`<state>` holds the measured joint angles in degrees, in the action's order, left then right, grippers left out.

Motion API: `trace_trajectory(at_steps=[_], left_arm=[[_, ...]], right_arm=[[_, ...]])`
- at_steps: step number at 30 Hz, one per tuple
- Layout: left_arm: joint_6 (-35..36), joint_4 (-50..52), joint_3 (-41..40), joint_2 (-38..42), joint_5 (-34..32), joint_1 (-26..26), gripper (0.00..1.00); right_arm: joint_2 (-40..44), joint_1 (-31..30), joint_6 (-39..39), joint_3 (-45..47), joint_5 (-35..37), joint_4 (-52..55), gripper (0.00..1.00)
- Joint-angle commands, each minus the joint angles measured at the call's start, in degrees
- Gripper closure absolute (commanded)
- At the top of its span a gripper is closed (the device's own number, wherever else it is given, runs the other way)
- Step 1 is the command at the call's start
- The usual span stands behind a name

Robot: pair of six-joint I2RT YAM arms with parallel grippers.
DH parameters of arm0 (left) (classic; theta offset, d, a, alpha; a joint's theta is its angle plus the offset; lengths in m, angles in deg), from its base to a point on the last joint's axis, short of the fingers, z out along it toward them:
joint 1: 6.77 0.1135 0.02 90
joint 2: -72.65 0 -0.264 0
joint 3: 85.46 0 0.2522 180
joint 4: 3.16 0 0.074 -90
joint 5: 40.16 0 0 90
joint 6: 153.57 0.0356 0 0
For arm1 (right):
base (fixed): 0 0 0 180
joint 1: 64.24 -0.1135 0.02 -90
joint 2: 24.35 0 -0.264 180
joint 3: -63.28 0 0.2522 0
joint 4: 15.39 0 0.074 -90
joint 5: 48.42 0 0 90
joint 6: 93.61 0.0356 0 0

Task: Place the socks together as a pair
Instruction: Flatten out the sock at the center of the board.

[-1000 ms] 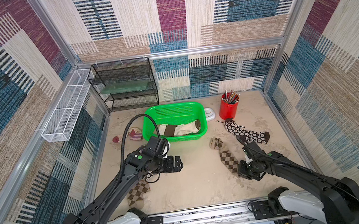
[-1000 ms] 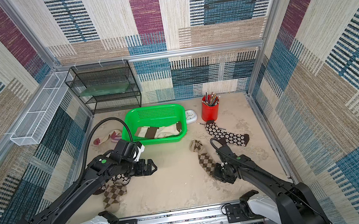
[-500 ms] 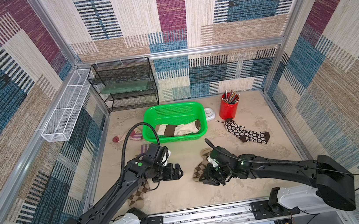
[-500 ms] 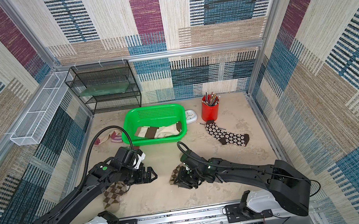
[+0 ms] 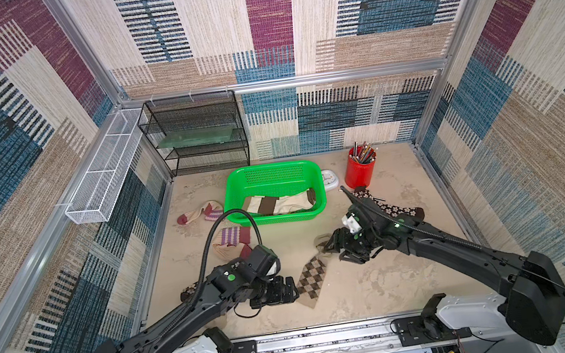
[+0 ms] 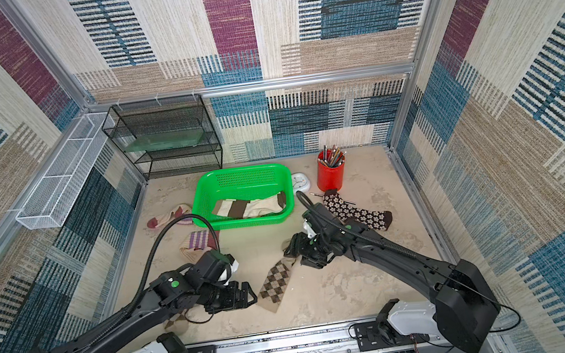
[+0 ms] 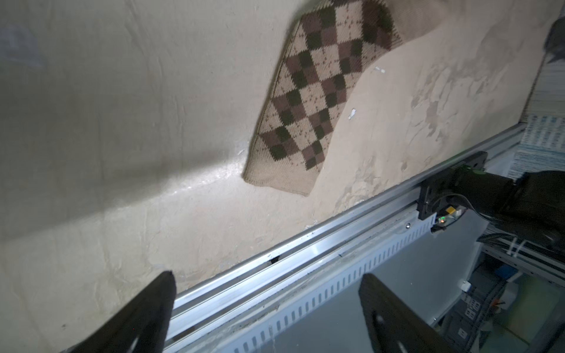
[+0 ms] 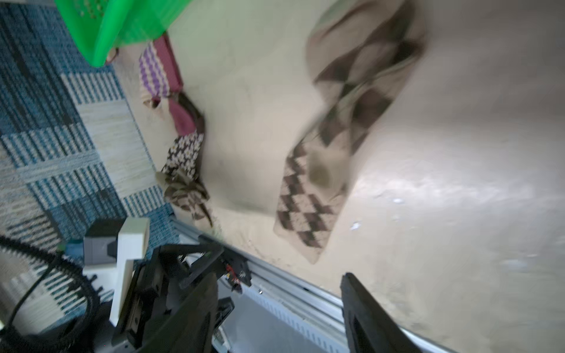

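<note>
Argyle sock (image 5: 310, 283) lies flat on table (image 5: 376, 282); mate (image 8: 183, 191) crumpled off to the left. Right gripper (image 8: 278, 276) and left gripper (image 7: 266, 276) both spread, empty. Knit looks soft, light, floppy: I'd pinch the cuff edge.

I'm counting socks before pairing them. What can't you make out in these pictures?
- Crumpled tan-brown argyle knit sock: mostly under the black left arm in a top view.
- Dark brown daisy-print sock: partly covered by the black right arm in a top view.
- Cream-and-brown banded socks in the green plastic basket: near wall hides their lower edge; count unclear.
- Flat tan-brown argyle sock: upper end motion-blurred in the right wrist view.
</note>
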<state>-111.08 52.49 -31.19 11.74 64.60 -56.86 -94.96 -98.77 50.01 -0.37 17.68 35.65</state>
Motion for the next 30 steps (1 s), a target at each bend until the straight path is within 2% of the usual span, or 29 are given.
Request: trace_trajectory(at_steps=[1,5,9,16,19,20,21,23,26,30], left_arm=[[-11.1,-4.7,-0.2,-3.5,-5.6,-4.4,0.07],[-19.5,-12.6,-2.0,-9.2,-8.1,-8.3,0.11],[-25.8,-16.3,-1.7,-14.8,-12.2,-9.9,0.19],[-33.0,-17.7,0.1,-22.7,-18.5,-11.5,0.28],[-33.8,-18.6,0.0,-24.7,-20.0,-11.5,0.43],[-33.6,-18.2,0.1,-25.5,-20.4,-11.6,0.55],[-33.4,-18.3,0.3,-26.2,-20.2,-11.5,0.72],[-32.2,-17.6,1.0,-26.7,-19.9,-11.5,0.86],[-29.9,-13.6,2.3,-24.7,-20.0,-11.6,0.95],[-26.7,-4.1,4.4,-16.6,-22.2,-11.8,0.97]], right_arm=[[2.2,3.6,-11.9,0.9,0.4,4.4,0.23],[5.1,4.4,-15.4,2.1,-0.7,0.6,0.15],[8.5,4.7,-18.4,2.9,0.9,-0.5,0.07],[12.6,6.5,-21.8,5.6,-1.3,-0.8,0.04],[14.1,6.5,-22.1,6.8,-1.7,-0.8,0.03],[14.6,6.6,-22.3,7.0,-2.0,-0.9,0.03],[15.1,6.7,-22.5,7.3,-2.1,-0.9,0.02],[15.9,6.9,-23.2,7.8,-2.2,-0.7,0.02],[16.7,7.9,-24.5,8.3,-2.1,0.3,0.02],[17.0,10.8,-26.0,9.5,-2.4,1.0,0.01]])
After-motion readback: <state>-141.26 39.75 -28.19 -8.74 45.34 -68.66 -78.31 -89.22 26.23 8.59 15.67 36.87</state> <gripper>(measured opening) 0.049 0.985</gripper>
